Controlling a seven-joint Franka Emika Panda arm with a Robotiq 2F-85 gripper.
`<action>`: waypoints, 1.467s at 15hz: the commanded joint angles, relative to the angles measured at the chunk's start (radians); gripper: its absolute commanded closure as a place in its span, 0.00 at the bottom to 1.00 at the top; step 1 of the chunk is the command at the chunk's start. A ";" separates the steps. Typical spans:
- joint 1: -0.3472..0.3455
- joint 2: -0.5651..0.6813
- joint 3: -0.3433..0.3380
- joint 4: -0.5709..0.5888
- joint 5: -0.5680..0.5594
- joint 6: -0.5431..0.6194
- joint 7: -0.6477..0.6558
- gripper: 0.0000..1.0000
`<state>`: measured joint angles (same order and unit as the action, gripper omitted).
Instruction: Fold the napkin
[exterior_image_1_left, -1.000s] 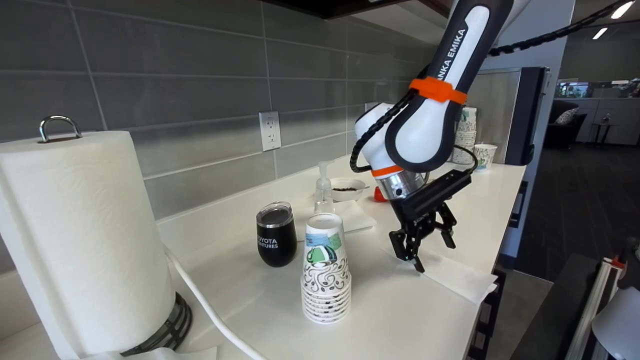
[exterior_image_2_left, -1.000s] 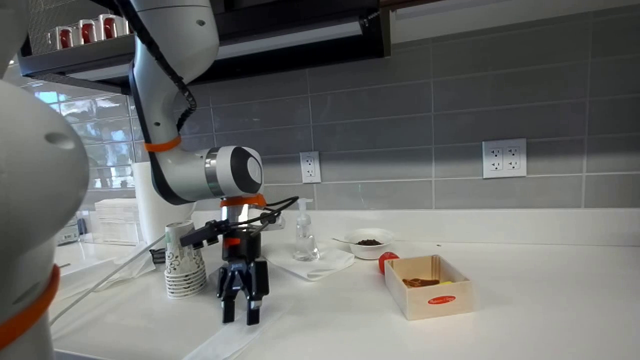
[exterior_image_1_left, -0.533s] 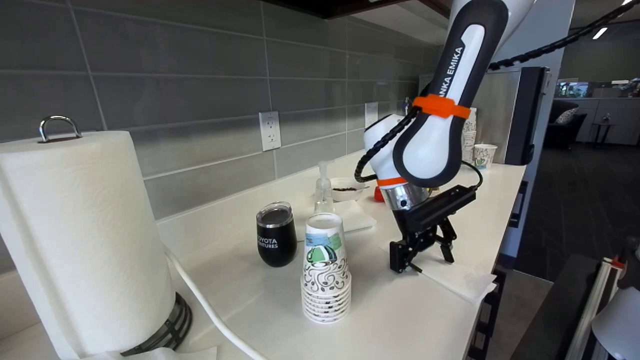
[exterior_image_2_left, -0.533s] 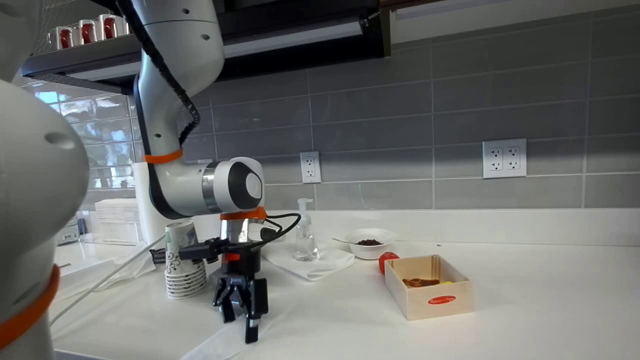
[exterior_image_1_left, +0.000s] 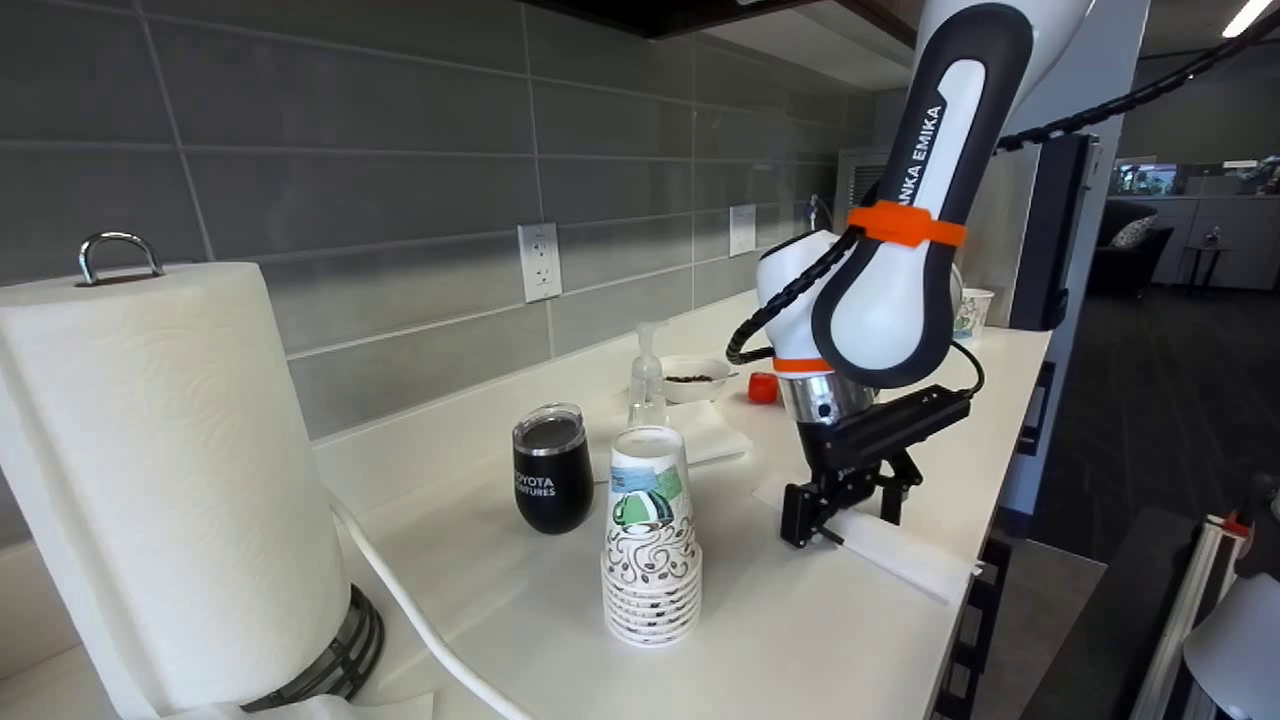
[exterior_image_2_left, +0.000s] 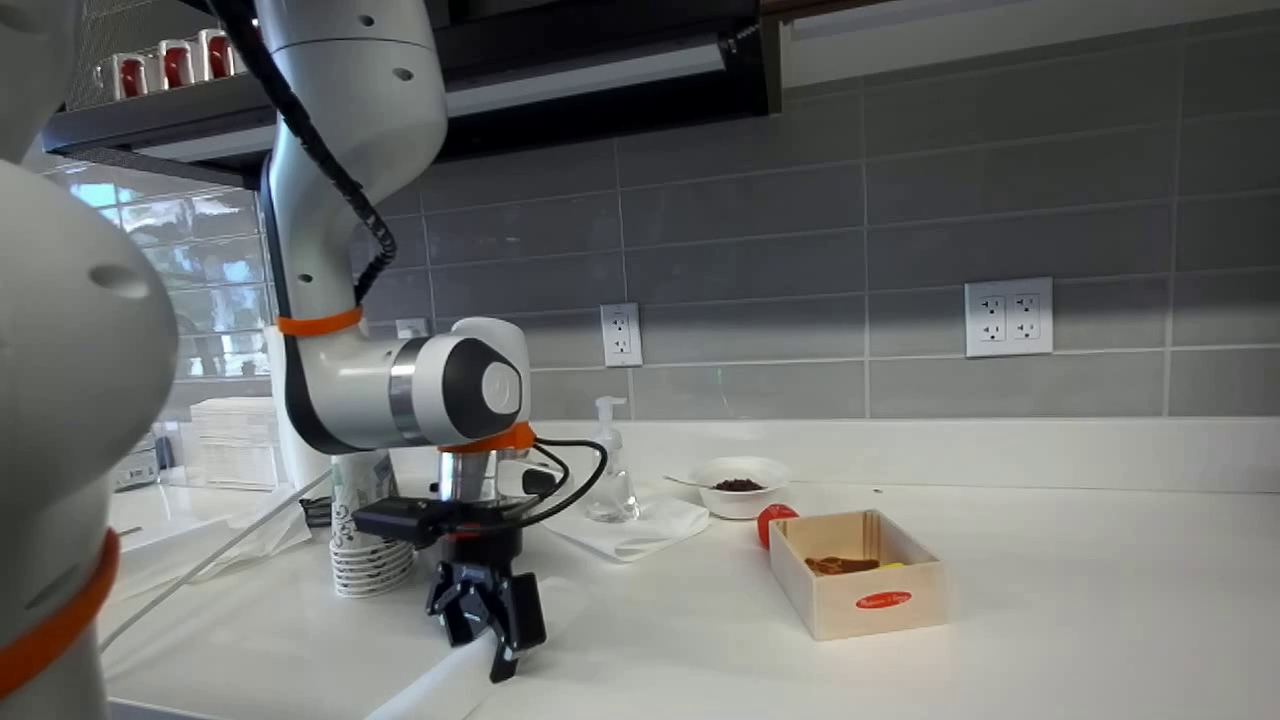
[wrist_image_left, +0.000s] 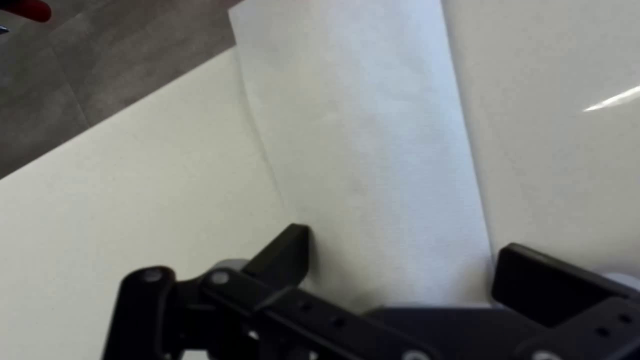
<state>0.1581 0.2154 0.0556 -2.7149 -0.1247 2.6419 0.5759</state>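
One pincer (wrist_image_left: 402, 262), down at the surface (exterior_image_2_left: 1050, 600), unclenched, its fingers (wrist_image_left: 530, 285) spread apart. One napkin (wrist_image_left: 370, 150), white, lying between those fingers, one edge by each; it runs out from the pincer, one corner past the surface's edge. One stack of paper cups (exterior_image_1_left: 650, 560), near the pincer. One black tumbler (exterior_image_1_left: 553, 485), on the cups' side of the pincer. One wooden box (exterior_image_2_left: 845, 612), on the pincer's opposite side. One paper-towel roll (exterior_image_1_left: 170, 480), well apart from the pincer.

It's a kitchen — tiled wall (exterior_image_1_left: 380, 190), counter (exterior_image_1_left: 800, 640), paper-towel roll (exterior_image_1_left: 170, 480).
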 joint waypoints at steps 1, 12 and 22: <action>-0.013 0.120 -0.022 0.010 0.045 0.141 -0.059 0.00; -0.019 0.162 0.000 0.082 0.128 0.157 -0.196 0.00; -0.032 0.173 -0.008 0.142 0.165 0.159 -0.275 0.00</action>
<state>0.1406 0.2405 0.0513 -2.6971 0.0170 2.6921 0.3294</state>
